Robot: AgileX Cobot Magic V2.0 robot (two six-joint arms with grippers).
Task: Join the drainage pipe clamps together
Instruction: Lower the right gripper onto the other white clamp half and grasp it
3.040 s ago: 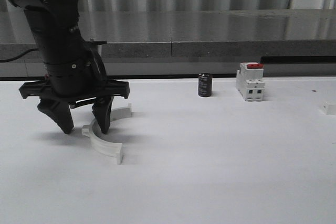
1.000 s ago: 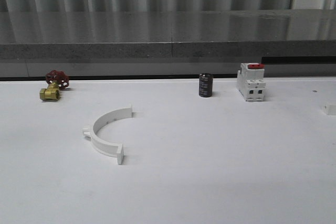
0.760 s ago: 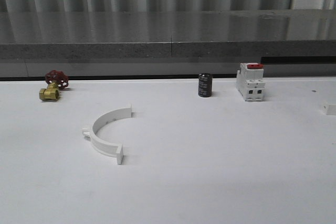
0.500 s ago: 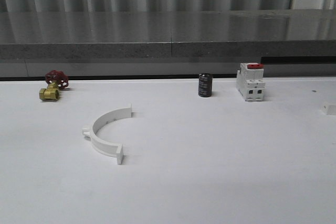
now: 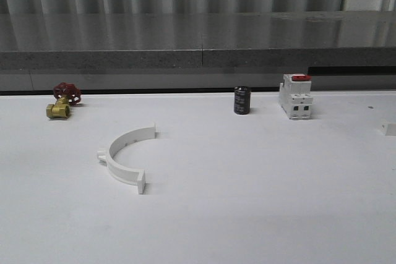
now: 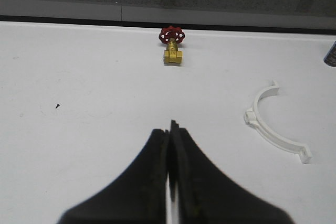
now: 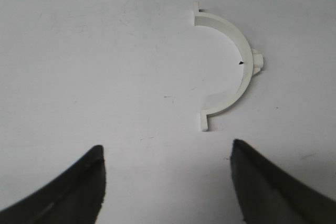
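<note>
No readable text, labels, brands or numbers anywhere; markings on the black cylinder (image 5: 242,100) and white block (image 5: 295,96) too small to read.

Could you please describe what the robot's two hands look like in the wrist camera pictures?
The left hand has matte black fingers, broad at the base and tapering to narrow tips, with smoothly curved outer edges. The right hand shows two dark, near-black fingers with rounded tips and curved inner edges. I see no cables, labels or markings on either.
</note>
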